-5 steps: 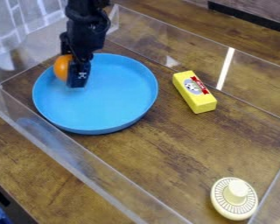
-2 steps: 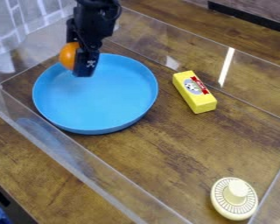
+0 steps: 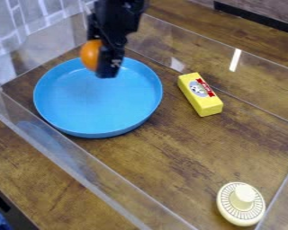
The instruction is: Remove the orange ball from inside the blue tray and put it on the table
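Note:
The orange ball (image 3: pixel 90 52) hangs in the air above the far rim of the blue tray (image 3: pixel 96 106), clamped between the black fingers of my gripper (image 3: pixel 101 59). The gripper comes down from the top of the view, and its near finger (image 3: pixel 112 63) covers the ball's right side. The round tray lies on the left part of the dark wooden table (image 3: pixel 158 157), and nothing lies in it.
A yellow rectangular block (image 3: pixel 200 93) lies just right of the tray. A small cream ribbed disc (image 3: pixel 240 202) sits near the front right corner. Clear acrylic walls (image 3: pixel 62 157) run along the table's front left and back edges.
The gripper has lifted the ball off the tray's left side and carried it up and to the right, toward the far rim. The tray and other objects have not moved.

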{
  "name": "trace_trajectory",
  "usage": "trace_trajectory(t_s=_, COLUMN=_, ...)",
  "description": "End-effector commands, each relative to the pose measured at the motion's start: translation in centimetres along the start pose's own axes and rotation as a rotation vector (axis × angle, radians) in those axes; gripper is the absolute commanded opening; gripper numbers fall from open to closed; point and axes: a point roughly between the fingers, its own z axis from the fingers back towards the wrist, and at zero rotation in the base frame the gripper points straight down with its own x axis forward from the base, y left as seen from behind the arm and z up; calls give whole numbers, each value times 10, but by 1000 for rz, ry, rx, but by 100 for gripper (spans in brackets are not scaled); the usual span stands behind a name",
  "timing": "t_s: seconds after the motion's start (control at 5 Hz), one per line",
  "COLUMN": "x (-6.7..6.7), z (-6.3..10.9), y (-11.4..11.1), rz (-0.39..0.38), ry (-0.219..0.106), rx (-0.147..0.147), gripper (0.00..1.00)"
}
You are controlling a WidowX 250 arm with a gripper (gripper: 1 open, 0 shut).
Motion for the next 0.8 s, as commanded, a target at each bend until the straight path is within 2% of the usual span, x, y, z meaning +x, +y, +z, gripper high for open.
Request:
trace_trajectory(t_s=0.0, x=16, z=36, y=-21, rz=-1, ry=-96, rx=37, gripper=0)
trace_trajectory(t_s=0.2, x=25, z=38, y=-46, rz=7, ry=-112, rx=9, gripper=0)
trace_trajectory(t_s=0.6, x=48, z=36, y=-91, rz=-30, ry=-129, rx=-30, gripper=0)
